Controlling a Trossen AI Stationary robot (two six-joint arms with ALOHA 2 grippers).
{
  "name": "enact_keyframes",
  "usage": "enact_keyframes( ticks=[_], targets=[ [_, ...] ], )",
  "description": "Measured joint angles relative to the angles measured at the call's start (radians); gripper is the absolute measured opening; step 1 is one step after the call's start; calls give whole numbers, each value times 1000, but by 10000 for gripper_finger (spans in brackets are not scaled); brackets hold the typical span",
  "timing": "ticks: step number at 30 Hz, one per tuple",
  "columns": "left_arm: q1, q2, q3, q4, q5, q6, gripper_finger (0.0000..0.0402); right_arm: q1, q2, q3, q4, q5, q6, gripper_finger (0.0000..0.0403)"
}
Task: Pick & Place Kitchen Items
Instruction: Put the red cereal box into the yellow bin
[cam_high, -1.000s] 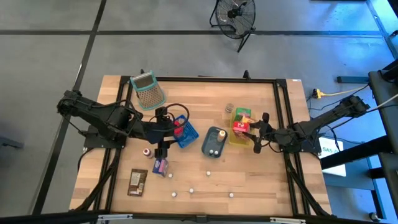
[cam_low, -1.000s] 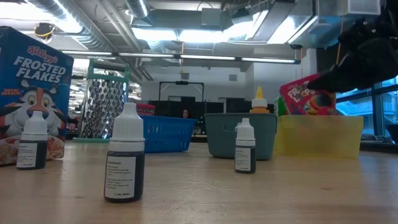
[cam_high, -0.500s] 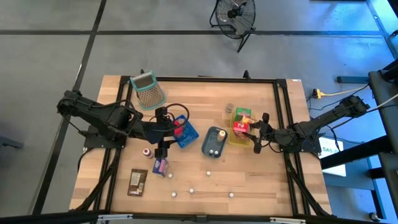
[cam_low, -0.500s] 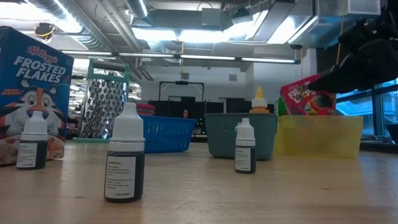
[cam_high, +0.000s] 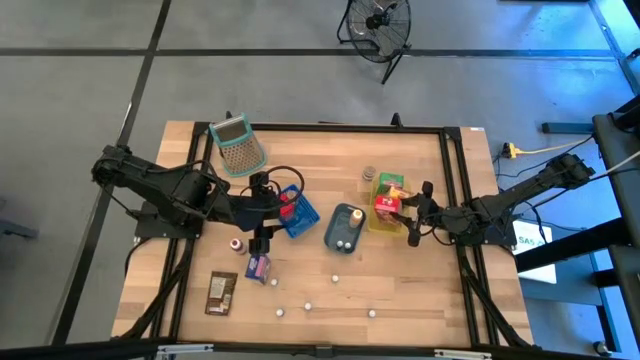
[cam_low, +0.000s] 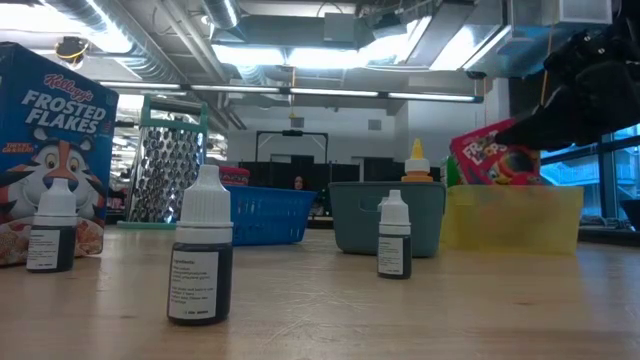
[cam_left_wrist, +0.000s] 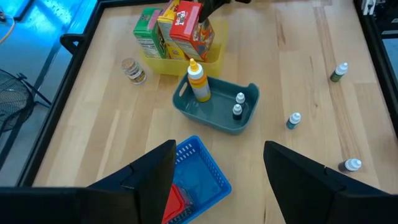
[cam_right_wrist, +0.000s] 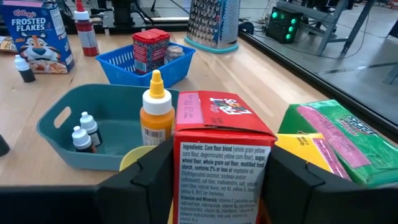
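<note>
Right tool (cam_right_wrist: 217, 180) clasped red box (cam_right_wrist: 221, 158) upright in yellow tray (cam_high: 381, 222); left tool (cam_left_wrist: 217, 174) released over blue basket (cam_left_wrist: 202, 171).

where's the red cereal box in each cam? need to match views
High: red cereal box in the yellow tray, at the right gripper.
Low: far right, standing behind the tray's front wall.
Left wrist: top centre, in the tray.
Right wrist: centre foreground, between the right gripper's fingers.
Shared landmark: teal bin with the orange bottle, beside the tray.
</note>
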Motion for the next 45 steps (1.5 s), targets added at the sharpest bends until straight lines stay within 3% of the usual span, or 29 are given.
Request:
enact_keyframes(
  ticks=[22, 45],
  targets=[
    [0, 0, 0, 0, 0, 0, 239, -38, 0, 0, 1, -43, -8, 198],
    [0, 0, 0, 0, 0, 0, 239, -38, 0, -1, 12, -32, -31, 238]
  ],
)
